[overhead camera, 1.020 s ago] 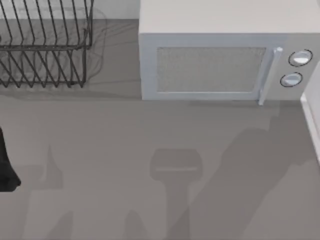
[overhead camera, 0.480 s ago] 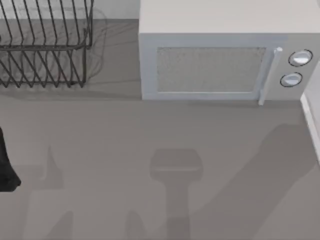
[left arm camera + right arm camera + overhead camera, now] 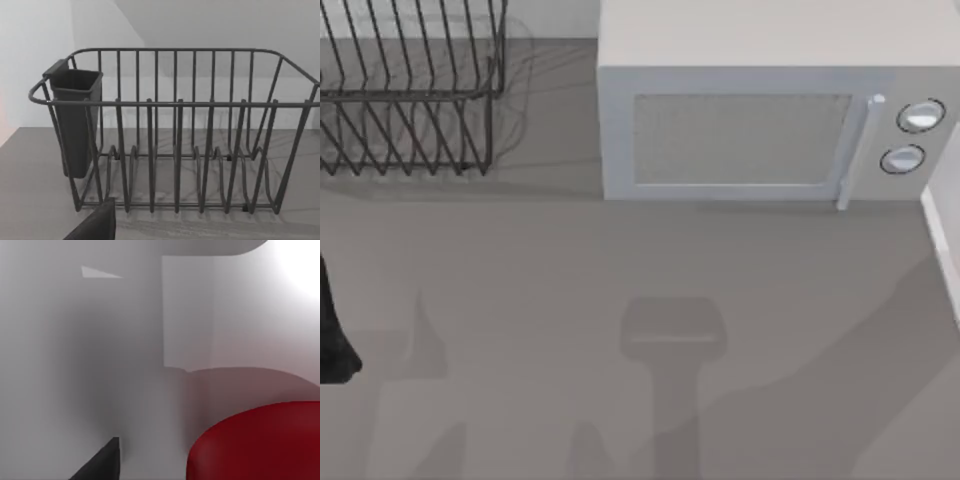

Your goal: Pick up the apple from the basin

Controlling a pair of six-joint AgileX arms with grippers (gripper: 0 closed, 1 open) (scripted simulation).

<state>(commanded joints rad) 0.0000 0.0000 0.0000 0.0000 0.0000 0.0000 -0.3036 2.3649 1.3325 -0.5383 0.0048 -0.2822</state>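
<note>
The grey table [image 3: 620, 260] carried a microwave [image 3: 750, 130] at upper centre and a dish rack [image 3: 410, 90] at upper left. The apple [image 3: 260, 445] sat at the right wrist view's lower right, against the pale basin wall [image 3: 100, 365]; finger state could not be told for either gripper. The right arm should probably centre the fruit between its fingers before closing.

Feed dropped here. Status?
Left arm parked at table's left edge. Right wrist camera close on apple, inside pale basin. Nothing blocking seen.

Microwave [image 3: 750, 120] — wire dish rack [image 3: 405, 95]
</note>
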